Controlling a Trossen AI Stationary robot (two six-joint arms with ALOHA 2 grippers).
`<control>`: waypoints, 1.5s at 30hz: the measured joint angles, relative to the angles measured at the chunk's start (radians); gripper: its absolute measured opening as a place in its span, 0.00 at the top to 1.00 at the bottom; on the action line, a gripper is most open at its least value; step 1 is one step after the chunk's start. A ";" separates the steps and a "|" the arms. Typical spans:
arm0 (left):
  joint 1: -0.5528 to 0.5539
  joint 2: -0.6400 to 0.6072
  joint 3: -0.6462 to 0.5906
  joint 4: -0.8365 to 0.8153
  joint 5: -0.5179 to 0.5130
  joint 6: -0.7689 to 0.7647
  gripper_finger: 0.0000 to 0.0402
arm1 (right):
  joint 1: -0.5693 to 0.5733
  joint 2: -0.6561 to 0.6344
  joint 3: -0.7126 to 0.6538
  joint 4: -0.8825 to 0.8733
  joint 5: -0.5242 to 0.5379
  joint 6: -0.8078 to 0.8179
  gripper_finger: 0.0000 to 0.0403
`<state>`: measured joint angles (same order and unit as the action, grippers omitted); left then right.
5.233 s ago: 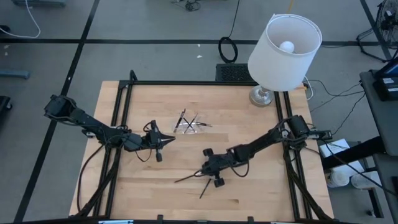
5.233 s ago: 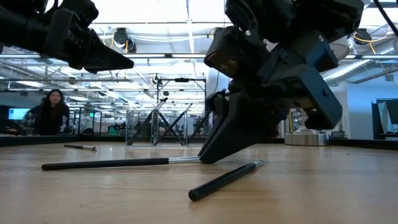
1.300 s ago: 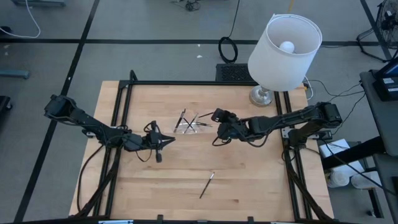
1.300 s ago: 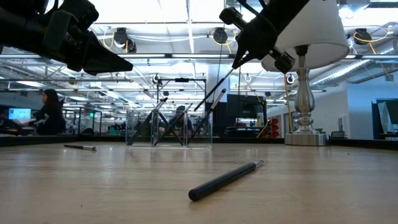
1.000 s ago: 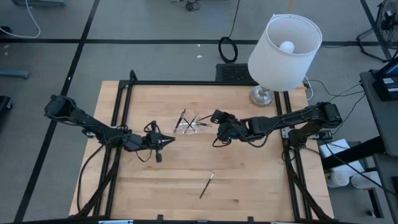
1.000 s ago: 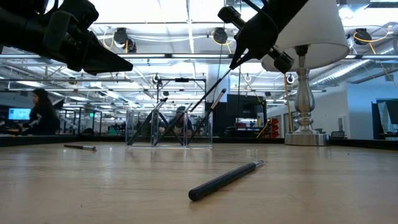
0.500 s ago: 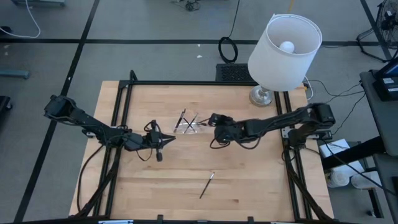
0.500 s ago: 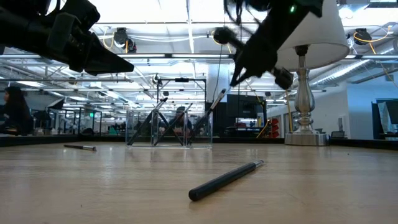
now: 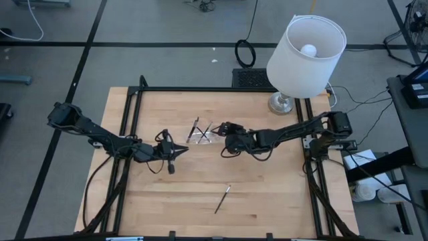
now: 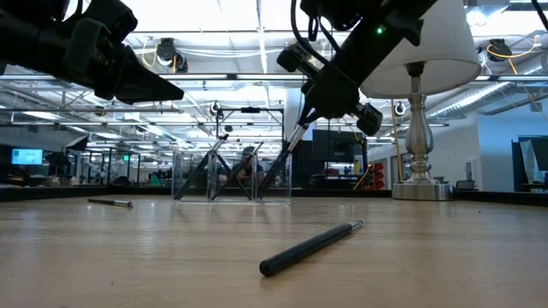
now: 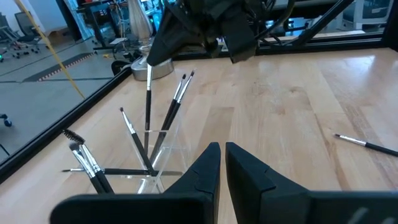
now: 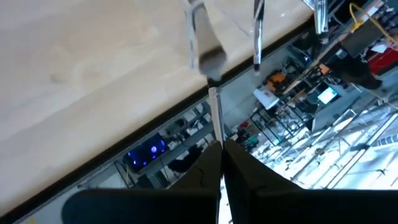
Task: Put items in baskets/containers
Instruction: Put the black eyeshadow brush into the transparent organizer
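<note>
Right gripper (image 9: 223, 138): clamped on one brush (image 11: 148, 93), tip down over clear container (image 11: 163, 155) at table (image 9: 281, 201) centre; left gripper (image 9: 183, 150): raised nearby, fingers nearly together, empty; loose brush (image 9: 223, 199) near front edge.

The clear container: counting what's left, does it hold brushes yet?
Yes. The clear container holds several brushes, leaning crossed inside.

The table (image 9: 267, 194) is light yellow-brown wood with thin lines. The brushes (image 11: 149, 115) are black with silver tips. The tray (image 10: 214, 175) is see-through. The lampshade (image 9: 306, 57) is white. Both arms are black.
</note>
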<state>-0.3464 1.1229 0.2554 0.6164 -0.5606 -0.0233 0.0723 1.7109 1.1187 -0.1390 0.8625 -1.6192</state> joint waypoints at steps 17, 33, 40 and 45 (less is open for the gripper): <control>0.000 0.000 0.000 -0.001 0.001 -0.015 0.91 | 0.001 -0.016 0.000 0.013 0.018 0.041 0.86; 0.000 0.000 0.000 -0.014 0.012 -0.050 0.91 | 0.062 -0.416 0.000 0.070 -0.031 0.732 0.84; -0.002 0.000 0.000 -0.024 0.018 -0.101 0.91 | 0.102 -0.615 -0.191 0.143 -0.682 1.289 0.95; -0.002 0.000 0.000 -0.028 0.021 -0.111 0.91 | 0.228 -0.607 -0.488 0.612 -0.731 1.338 0.99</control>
<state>-0.3481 1.1229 0.2554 0.5885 -0.5396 -0.1341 0.3000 1.1038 0.6305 0.4730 0.1311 -0.2816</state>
